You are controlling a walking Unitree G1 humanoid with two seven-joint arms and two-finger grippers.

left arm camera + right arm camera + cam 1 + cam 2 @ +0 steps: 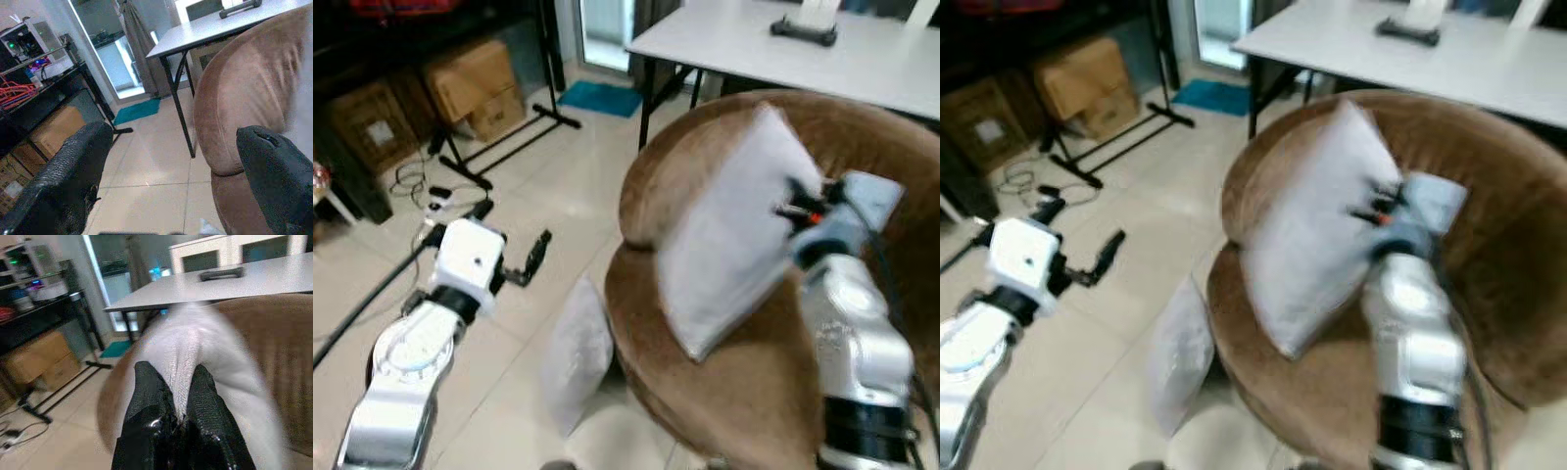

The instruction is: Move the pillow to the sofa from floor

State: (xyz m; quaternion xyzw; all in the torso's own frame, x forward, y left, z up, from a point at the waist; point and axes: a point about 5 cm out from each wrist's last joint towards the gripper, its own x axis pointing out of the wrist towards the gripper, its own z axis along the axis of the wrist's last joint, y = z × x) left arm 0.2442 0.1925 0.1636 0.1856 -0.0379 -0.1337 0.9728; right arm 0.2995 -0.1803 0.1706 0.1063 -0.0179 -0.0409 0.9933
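Observation:
A pale grey pillow (734,235) hangs tilted above the seat of the round brown sofa (754,372), pinched by its edge in my right gripper (178,396), which is shut on it. A second pale pillow (576,352) leans against the sofa's base on the tiled floor. My left gripper (514,245) is held out over the floor to the left of the sofa, open, with nothing between its fingers (73,171). In the right wrist view the pillow (205,352) bulges up between the black fingers.
A white table (783,49) with a dark object stands behind the sofa. Cardboard boxes (475,88), a black stand's legs (499,147) and loose cables (421,186) lie at the far left. A blue mat (600,98) is by the doorway.

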